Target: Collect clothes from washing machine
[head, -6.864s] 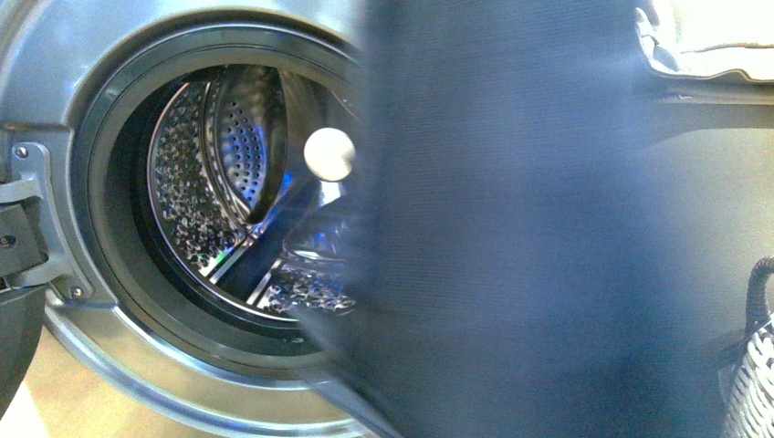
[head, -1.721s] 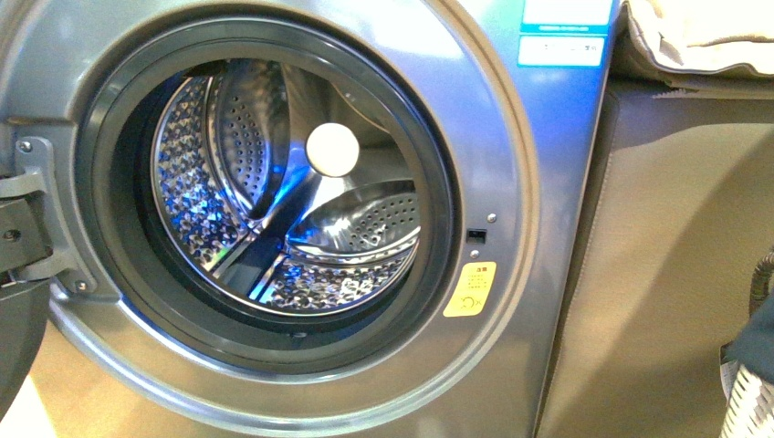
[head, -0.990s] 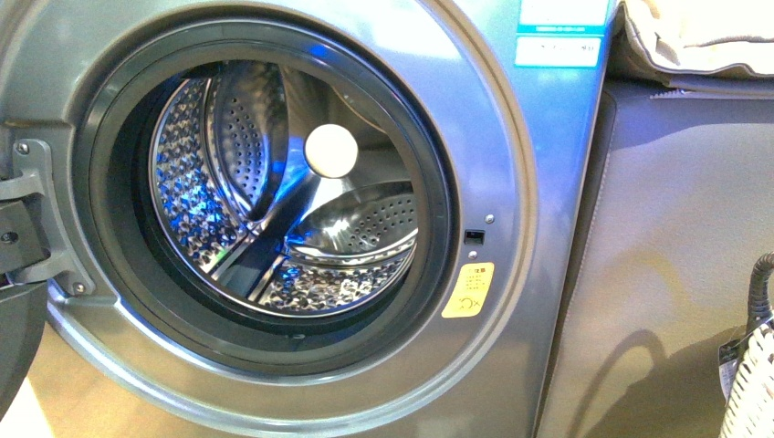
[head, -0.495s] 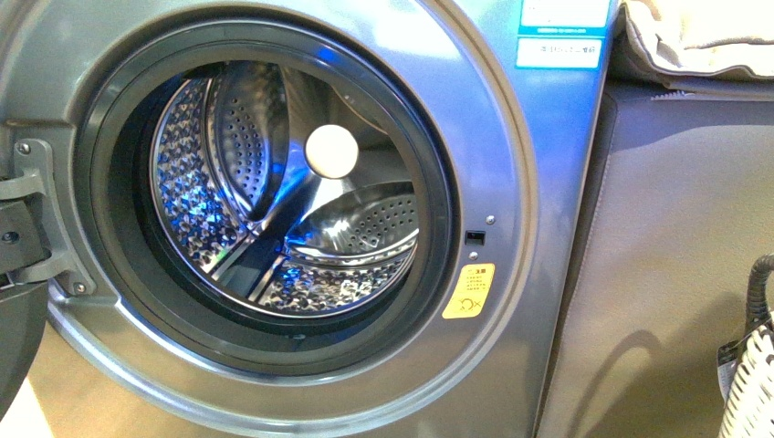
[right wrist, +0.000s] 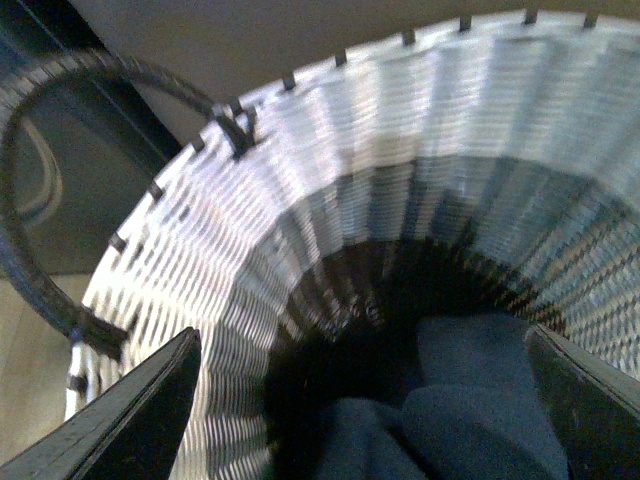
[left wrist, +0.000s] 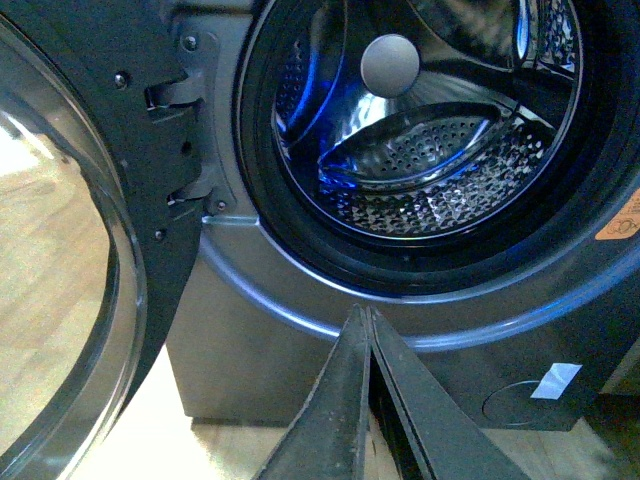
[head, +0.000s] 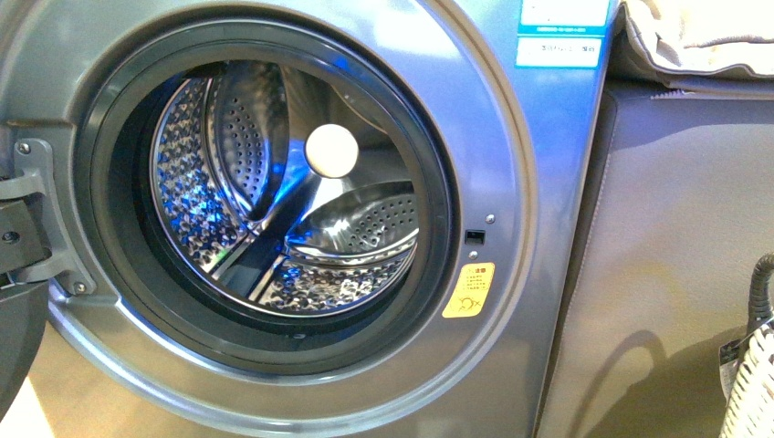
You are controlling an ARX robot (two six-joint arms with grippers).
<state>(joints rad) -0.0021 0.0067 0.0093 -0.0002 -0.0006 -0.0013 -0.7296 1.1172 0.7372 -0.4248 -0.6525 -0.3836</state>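
The grey washing machine (head: 511,164) fills the front view, its door swung open at the left. Its perforated steel drum (head: 283,192) holds no clothes that I can see; it also shows in the left wrist view (left wrist: 430,150). My left gripper (left wrist: 366,320) is shut and empty, low in front of the machine below the door opening. My right gripper (right wrist: 365,400) is open above the inside of the woven basket (right wrist: 300,180). Dark navy clothes (right wrist: 460,410) lie at the basket's bottom between the spread fingers, not gripped.
The open glass door (left wrist: 60,250) stands beside the left gripper. A yellow sticker (head: 468,289) sits right of the door opening. The basket's rim and dark handle (head: 756,365) show at the front view's right edge, next to a grey panel (head: 675,255). Pale cloth (head: 694,36) lies on top.
A dark garment that hung in front of the camera has gone from the front view. In the last second nothing has visibly moved.
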